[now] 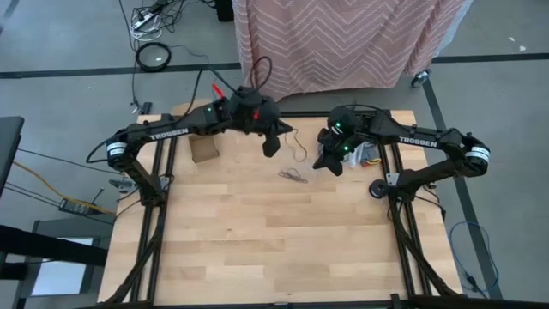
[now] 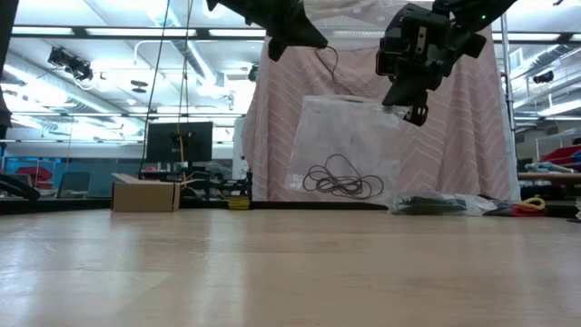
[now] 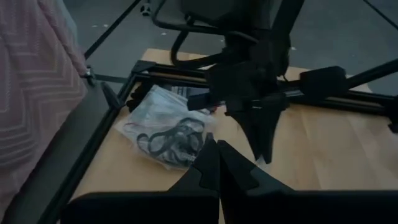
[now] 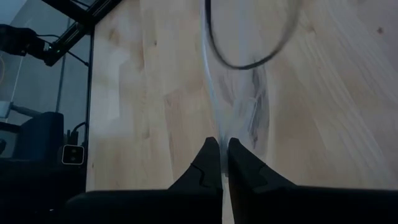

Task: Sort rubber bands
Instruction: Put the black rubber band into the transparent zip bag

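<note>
Both arms hang raised over the pale wooden counter [image 1: 257,232]. The right gripper [image 4: 219,163] has its fingers pinched on a clear crinkly plastic bag [image 2: 349,150] holding black rubber bands [image 2: 343,180]. The left gripper [image 3: 212,163] has its fingers closed on a thin rubber band.

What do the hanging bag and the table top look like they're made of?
The bag looks like thin clear plastic film: see-through, crinkled, with dark rubber bands showing inside. The table top looks like pale wood planks, slightly shiny: joined strips and grain lines show.
</note>
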Controlling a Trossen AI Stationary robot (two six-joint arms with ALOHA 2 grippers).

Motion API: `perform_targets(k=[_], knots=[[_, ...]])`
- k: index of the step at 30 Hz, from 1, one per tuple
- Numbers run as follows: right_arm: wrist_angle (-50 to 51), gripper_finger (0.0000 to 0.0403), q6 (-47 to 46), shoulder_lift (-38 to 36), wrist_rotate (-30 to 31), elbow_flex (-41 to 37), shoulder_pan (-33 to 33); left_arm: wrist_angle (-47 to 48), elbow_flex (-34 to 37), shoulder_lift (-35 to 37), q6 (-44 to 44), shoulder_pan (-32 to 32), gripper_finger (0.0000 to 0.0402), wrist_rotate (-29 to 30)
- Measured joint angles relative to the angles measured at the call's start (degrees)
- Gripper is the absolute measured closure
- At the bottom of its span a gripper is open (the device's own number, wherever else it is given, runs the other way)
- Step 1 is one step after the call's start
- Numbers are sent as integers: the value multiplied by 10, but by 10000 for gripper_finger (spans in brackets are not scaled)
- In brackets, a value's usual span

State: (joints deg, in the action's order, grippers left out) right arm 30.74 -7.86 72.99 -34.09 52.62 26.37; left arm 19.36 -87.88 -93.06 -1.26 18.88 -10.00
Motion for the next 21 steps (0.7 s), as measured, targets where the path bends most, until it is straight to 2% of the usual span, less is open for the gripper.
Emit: perform_targets(k=[6, 12, 15, 21], knots=[[-3, 403, 1, 0, 2, 0, 0, -2, 0, 1, 2, -3, 401, -46], [-10, 403, 1, 0, 4, 0, 0, -2, 0, 1, 2, -14, 401, -131], [-10, 403, 1, 0, 4, 0, 0, -17, 0, 1, 4, -22, 401, -138], [-9, 403, 0, 0, 4, 0, 0, -106, 0, 1, 26, -25, 401, -145]])
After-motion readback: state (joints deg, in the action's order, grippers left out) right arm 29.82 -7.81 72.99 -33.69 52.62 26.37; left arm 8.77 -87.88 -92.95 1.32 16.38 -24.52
